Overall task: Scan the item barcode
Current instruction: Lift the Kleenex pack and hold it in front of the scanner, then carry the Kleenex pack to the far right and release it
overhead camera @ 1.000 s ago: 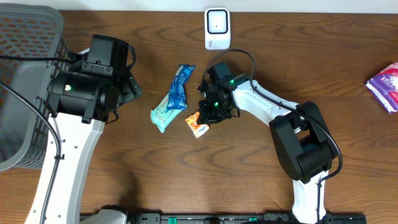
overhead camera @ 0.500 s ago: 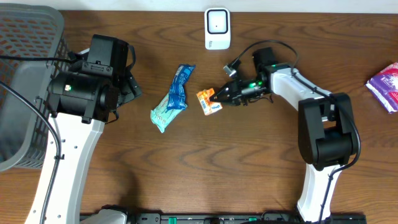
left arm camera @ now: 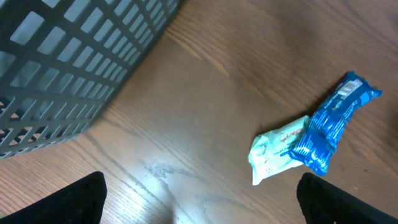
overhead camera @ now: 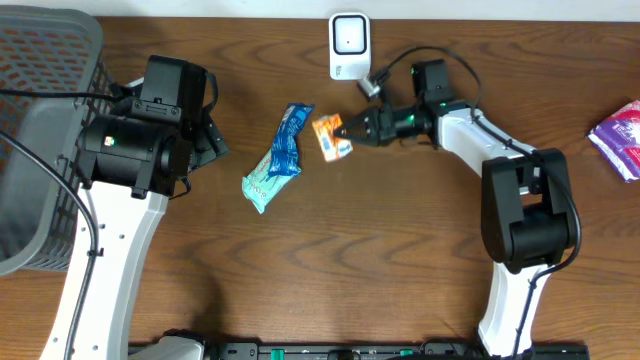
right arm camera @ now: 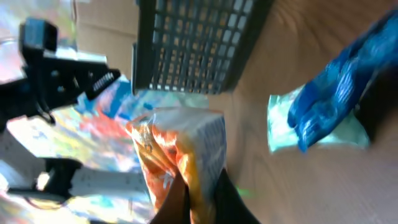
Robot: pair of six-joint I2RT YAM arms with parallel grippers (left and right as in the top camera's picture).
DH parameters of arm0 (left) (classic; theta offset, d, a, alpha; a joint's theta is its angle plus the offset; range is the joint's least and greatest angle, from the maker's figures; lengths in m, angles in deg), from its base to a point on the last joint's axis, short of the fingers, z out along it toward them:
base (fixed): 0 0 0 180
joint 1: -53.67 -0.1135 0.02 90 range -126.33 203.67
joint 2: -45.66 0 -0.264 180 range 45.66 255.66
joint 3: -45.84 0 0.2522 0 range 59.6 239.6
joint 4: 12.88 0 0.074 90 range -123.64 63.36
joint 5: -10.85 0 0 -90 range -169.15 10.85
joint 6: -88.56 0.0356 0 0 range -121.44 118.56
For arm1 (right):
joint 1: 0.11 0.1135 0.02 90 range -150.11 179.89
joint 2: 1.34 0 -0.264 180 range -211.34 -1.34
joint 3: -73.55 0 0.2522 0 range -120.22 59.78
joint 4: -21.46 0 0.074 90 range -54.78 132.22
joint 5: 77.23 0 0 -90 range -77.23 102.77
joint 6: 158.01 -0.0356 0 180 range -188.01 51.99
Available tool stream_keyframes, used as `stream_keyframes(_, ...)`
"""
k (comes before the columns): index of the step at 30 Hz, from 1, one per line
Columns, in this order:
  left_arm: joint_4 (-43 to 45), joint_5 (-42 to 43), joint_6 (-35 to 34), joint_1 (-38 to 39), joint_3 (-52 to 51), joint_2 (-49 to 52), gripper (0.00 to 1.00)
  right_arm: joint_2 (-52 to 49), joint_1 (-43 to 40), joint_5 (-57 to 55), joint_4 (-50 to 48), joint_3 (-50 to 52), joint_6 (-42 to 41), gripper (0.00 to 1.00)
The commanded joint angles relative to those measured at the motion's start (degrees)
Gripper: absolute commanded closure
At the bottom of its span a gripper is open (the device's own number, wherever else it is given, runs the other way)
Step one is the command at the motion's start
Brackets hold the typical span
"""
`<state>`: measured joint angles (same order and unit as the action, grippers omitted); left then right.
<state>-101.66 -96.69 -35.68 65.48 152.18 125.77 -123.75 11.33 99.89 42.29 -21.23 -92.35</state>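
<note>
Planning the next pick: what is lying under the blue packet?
A pale green packet lies partly under the blue packet, one end sticking out. Its other end is covered, so any barcode there is hidden.

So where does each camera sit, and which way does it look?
Overhead: above the table, looking straight down; both arms show, right tool shut on an orange packet.
Left wrist: on the left arm, looking down at basket and blue packet; open left tool, fingertips showing.
Right wrist: on the right arm, looking past its fingers and the orange packet toward the basket.
Shared: blue packet, all three.
</note>
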Motion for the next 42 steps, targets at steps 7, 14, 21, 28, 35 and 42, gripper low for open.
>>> stream_keyframes(7, -0.2, -1.16, 0.59, -0.17, 0.44, 0.15, 0.02, -0.15, -5.07, 2.36, -20.59, -0.94, -24.98, 0.99)
stream_keyframes(14, -0.2, -1.16, 0.59, -0.17, 0.44, 0.15, 0.02, -0.15, -4.31, 2.36, -20.59, -0.94, -24.92, 0.99)
stream_keyframes(21, -0.2, -1.16, 0.59, -0.17, 0.44, 0.15, 0.02, -0.15, -4.22, 0.37, -20.59, -0.94, -26.27, 0.99)
stream_keyframes(28, -0.2, -1.16, 0.59, -0.17, 0.44, 0.15, 0.02, -0.15, -4.92, -13.46, -21.73, -0.96, -28.89, 0.99)
stream_keyframes(35, -0.2, -1.16, 0.59, -0.17, 0.44, 0.15, 0.02, 1.55, -5.14, -25.22, -28.83, -4.0, -24.96, 0.99)
stream_keyframes(42, -0.2, -1.16, 0.59, -0.17, 0.44, 0.15, 0.02, 4.76, -1.33, -62.4, 1.55, -13.38, -4.59, 0.99)
